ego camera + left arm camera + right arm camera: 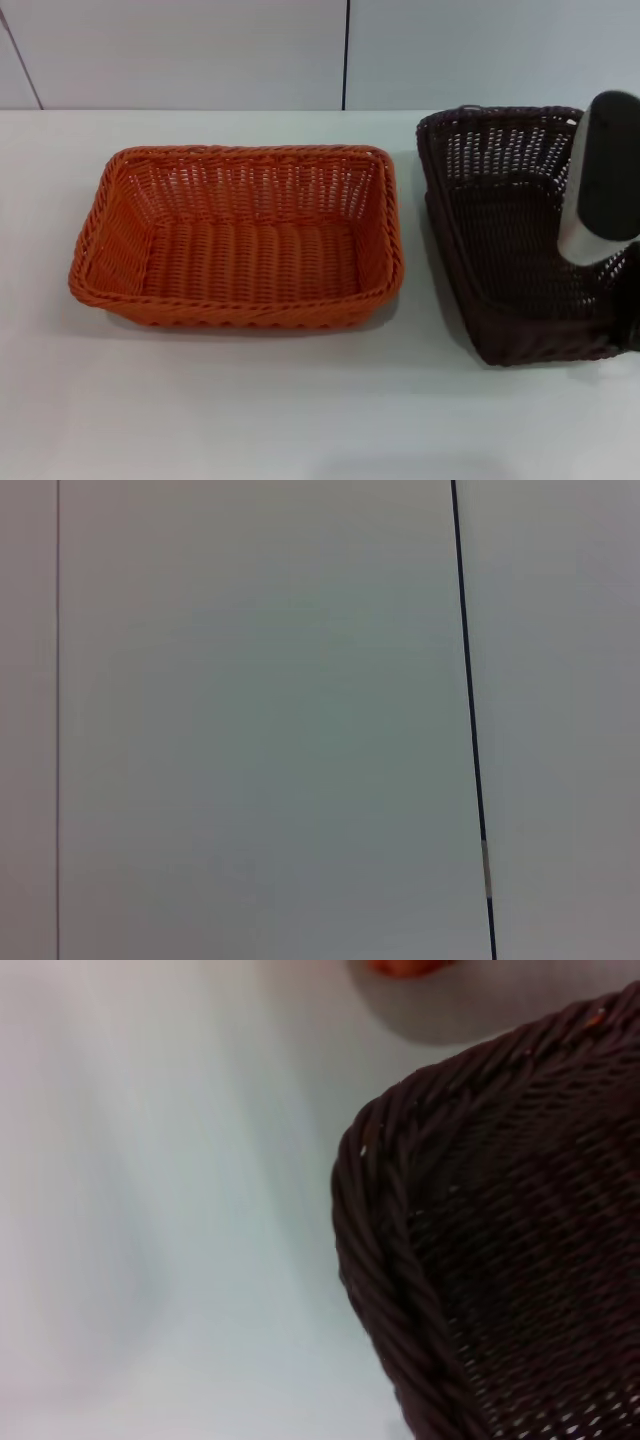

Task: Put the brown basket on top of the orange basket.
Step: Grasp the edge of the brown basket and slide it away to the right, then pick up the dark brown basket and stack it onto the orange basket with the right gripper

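I see a bright orange basket (240,235) in woven wicker, dark brown basket (510,240) with braided rim, plain white tabletop (250,400)

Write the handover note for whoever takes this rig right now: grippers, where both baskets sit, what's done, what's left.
Right arm: over the brown basket, at its right side; its gripper is closed on the rim.
Left arm: out of the head view; its wrist camera sees only a blank panel.
Brown basket: on the table, to the robot's right of the orange basket, apart from it.
Orange basket: on the table, centre-left, nothing in it.
Done: right arm brought over the brown basket, rim grasped.
Left: lift the brown basket, carry it to the robot's left and set it on the orange basket.
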Controlling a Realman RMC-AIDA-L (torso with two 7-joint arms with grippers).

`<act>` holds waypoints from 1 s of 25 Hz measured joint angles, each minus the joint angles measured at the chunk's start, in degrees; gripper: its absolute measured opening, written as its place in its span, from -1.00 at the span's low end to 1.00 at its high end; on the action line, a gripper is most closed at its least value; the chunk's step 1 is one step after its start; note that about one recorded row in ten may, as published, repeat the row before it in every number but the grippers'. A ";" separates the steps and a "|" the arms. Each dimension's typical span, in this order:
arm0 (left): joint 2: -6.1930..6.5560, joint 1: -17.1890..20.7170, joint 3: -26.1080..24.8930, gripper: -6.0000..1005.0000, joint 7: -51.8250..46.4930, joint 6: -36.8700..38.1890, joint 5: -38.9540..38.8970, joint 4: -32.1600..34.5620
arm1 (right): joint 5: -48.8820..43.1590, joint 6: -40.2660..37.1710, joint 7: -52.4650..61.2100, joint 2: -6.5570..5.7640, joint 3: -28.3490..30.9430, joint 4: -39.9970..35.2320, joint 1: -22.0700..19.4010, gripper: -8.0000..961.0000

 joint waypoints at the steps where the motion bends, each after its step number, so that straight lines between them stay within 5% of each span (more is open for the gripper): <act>1: 0.00 0.01 0.00 0.31 0.00 0.00 0.00 0.00 | -0.40 -0.17 0.21 0.01 0.07 0.96 -0.09 -0.61; 13: 0.09 -0.20 0.12 0.31 0.00 0.00 0.00 -0.04 | -2.89 -2.80 2.18 -0.13 -0.12 10.19 1.86 -0.66; 25: 0.12 -0.32 0.18 0.31 0.00 0.00 0.01 -0.08 | -3.61 -5.98 1.53 -0.30 -1.40 15.13 8.38 -0.66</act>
